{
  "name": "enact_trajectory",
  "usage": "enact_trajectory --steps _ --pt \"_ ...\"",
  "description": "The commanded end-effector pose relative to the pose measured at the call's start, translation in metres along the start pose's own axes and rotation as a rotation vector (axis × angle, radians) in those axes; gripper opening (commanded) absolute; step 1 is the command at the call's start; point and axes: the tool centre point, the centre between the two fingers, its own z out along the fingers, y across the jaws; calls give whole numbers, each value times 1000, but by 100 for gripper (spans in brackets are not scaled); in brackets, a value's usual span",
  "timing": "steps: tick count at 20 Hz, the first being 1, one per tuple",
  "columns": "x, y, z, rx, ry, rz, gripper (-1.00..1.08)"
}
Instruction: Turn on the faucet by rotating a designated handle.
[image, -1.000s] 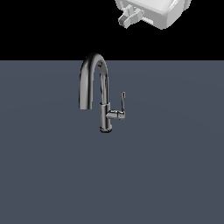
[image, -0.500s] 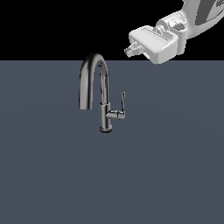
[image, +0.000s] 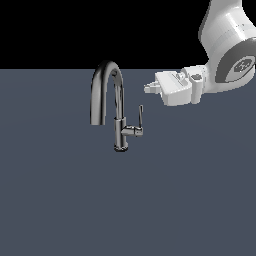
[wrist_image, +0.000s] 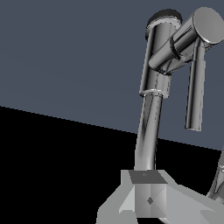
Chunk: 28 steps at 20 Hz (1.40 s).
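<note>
The chrome faucet (image: 119, 131) stands upright on the dark grey surface, its arched spout curving toward the exterior view's left. The handle (image: 140, 117) is a thin upright lever on a short stub off the body's right side. My gripper (image: 149, 89) hangs in the air above and just right of the handle, fingers pointing toward the faucet, apart from it. The fingers look pressed together with nothing held. In the wrist view the faucet (wrist_image: 150, 113) and the handle (wrist_image: 195, 94) lie ahead of the shut gripper (wrist_image: 148, 194).
The flat grey surface (image: 60, 200) spreads all around the faucet. The white arm (image: 227, 45) comes in from the exterior view's upper right.
The gripper has come down and slightly toward the exterior view's right, from the top edge to just above the handle. The faucet and handle have not moved.
</note>
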Motion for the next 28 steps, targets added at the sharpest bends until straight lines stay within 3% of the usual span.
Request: enact_trajectory --steps 1,6,12,20,28 --pt "18 2 4 53 -40 55 -100" --pt "44 7 12 130 -99 136 -100" --pt "60 11 19 179 -138 189 -100" --pt "63 12 21 188 -145 199 -100" --pt "55 35 25 188 -146 199 -100"
